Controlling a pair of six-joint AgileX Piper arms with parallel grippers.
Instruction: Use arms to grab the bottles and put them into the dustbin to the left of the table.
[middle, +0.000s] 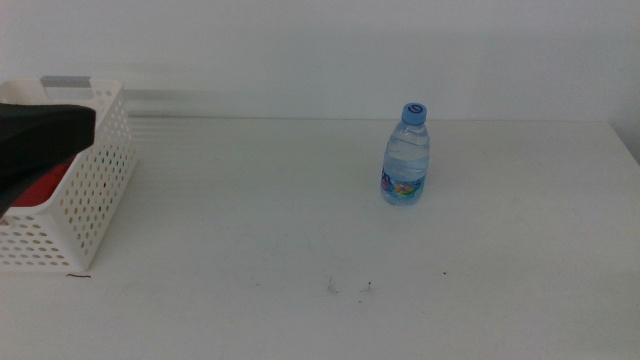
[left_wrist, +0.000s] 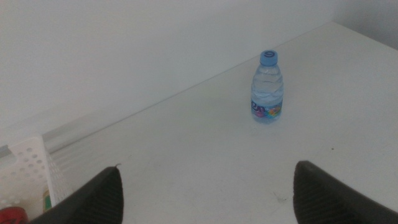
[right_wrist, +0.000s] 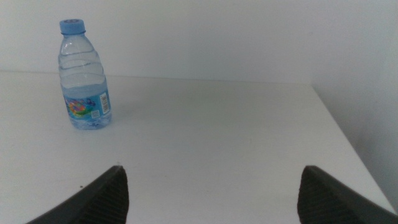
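Left gripper (left_wrist: 205, 196): jaws spread wide apart, holding nothing, touching nothing; seen in the middle view as a dark blur at the left edge, over the basket (middle: 95, 190). Right gripper (right_wrist: 211, 196): jaws likewise wide apart and empty, out of the middle view. Water bottle (middle: 406, 155) with blue cap: upright on the table (middle: 300, 230), right of centre in the frame, well apart from both grippers. Something red (middle: 40, 187) inside the basket, partly hidden.
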